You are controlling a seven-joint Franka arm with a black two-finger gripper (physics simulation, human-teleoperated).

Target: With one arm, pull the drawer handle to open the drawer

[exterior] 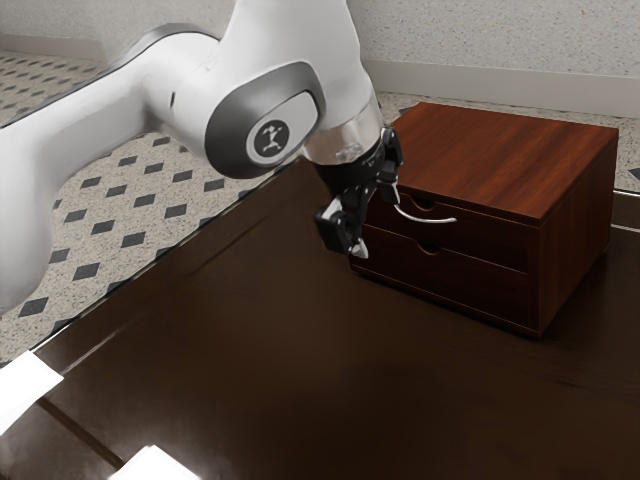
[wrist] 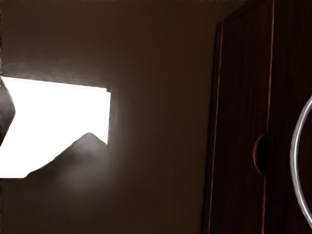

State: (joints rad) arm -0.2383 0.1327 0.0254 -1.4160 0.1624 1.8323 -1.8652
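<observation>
Dark wooden table point(exterior: 300, 380) with a small two-drawer cabinet point(exterior: 500, 150) of reddish wood at its far end. The cabinet's back corner is close to the table edge that borders the tiled floor point(exterior: 130, 200). A pale wall and baseboard point(exterior: 500, 75) are behind it.

The top drawer point(exterior: 480, 235) carries a thin curved silver handle point(exterior: 428, 216) that bows out from the front. The lower drawer point(exterior: 450, 275) has a small half-round notch point(exterior: 430, 248) at its upper edge. Both drawer fronts look roughly in line under the cabinet top. I can't tell if the top one is out at all.

The white arm point(exterior: 150, 110) comes in from the exterior view's left, over the table edge. Its black gripper point(exterior: 348, 235) hangs at the cabinet's front corner on the exterior view's left, tilted down toward the table. It is just beside the end of the handle nearest the arm. I cannot tell whether it touches the handle, or whether the jaws are wide or narrow.

In the wrist view, the cabinet front point(wrist: 239, 122) stands close beside the hand, with the notch point(wrist: 261, 156) in it. The handle point(wrist: 296, 161) shows as a bright arc off to one side of the hand. The dark tabletop point(wrist: 156, 58) lies beyond.

A bright white light patch point(wrist: 53, 122) sits on the table surface. Similar white patches point(exterior: 25, 385) lie at the table's near corner in the exterior view.
</observation>
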